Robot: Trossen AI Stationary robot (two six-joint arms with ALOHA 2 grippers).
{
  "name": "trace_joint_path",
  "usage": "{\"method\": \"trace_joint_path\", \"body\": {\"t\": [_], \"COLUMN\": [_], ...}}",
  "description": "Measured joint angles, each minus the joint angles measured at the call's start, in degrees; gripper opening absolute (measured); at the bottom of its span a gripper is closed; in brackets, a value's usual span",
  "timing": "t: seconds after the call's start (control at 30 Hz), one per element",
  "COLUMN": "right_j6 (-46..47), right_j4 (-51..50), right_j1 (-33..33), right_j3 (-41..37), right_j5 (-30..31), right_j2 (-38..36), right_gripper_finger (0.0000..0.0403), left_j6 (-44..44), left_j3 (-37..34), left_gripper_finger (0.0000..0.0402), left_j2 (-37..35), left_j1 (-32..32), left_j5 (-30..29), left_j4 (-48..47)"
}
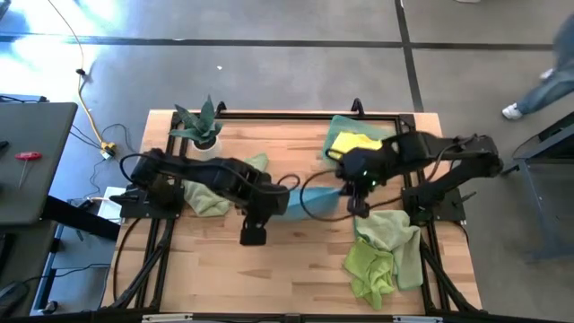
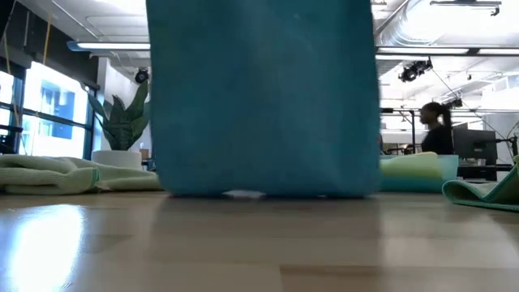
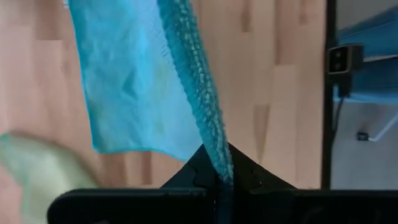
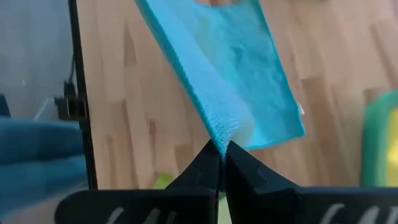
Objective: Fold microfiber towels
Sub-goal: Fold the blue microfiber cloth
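Both claws, left gripper (image 3: 219,180) and right gripper (image 4: 219,152), clench a blue towel (image 2: 259,97) stretched between them; no writing is legible.

Bare front of the table (image 1: 296,278) is passable; green towel heap (image 1: 386,256) blocks the right.

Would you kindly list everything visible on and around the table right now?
Blue towel: one, held up between both grippers over the table's middle, lower edge touching the wood.
Pale green towel: one, crumpled, table's left side.
Yellow towel: one, in a teal tray, far right corner.
Lime and sage towels: heap, near right side.
Plant: one, green, white pot, far left.
Table: one, light wood.
People: more than one, in the room behind and near the table.
Left gripper: shut on blue towel.
Right gripper: shut on blue towel.
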Motion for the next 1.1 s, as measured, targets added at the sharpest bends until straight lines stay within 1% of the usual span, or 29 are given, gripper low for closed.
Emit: {"method": "trace_joint_path", "body": {"t": [0.13, 0.27, 0.4, 0.47, 0.57, 0.67, 0.83, 1.0, 1.1], "right_j6": [0.87, 2.29, 5.07, 6.27, 8.38, 11.42, 17.17, 19.27, 20.44], "right_j4": [0.35, 1.52, 1.58, 1.82, 3.41, 7.34, 18.01, 27.84, 29.04], "right_j1": [3.38, 5.39, 6.9, 7.59, 8.59, 9.89, 12.1, 13.3, 12.9], "right_j3": [0.0, 0.0, -0.02, -0.02, -0.4, -3.35, -10.59, -17.29, -21.3], "right_j5": [0.19, -1.25, -4.27, -4.28, -4.17, -4.88, -6.22, -7.9, -8.07], "right_j2": [3.46, 6.54, 7.9, 8.61, 9.4, 9.49, 9.13, 7.89, 5.66], "right_gripper_finger": [0.0, 0.0, 0.0, 0.0, 0.0, 0.0, 0.0, 0.0, 0.0], "left_j6": [-0.71, -1.52, -1.47, -0.45, 1.41, 2.09, 3.0, 3.89, 2.97], "left_j3": [-2.52, -3.93, -6.72, -8.08, -11.36, -13.39, -16.97, -23.78, -27.63], "left_gripper_finger": [0.0, 0.0, 0.0, 0.0, 0.0, 0.0, 0.0, 0.0, 0.0], "left_j2": [0.11, 0.08, 0.11, 0.09, 0.06, 0.1, 0.06, 0.06, 0.04], "left_j1": [-1.99, -3.26, -3.43, -3.6, -4.24, -5.01, -6.44, -7.33, -6.68], "left_j5": [1.27, 1.6, 4.44, 6.53, 8.0, 8.54, 8.55, 8.97, 9.69], "left_j4": [4.82, 5.31, 7.11, 7.96, 11.19, 12.74, 14.84, 23.73, 29.13]}}
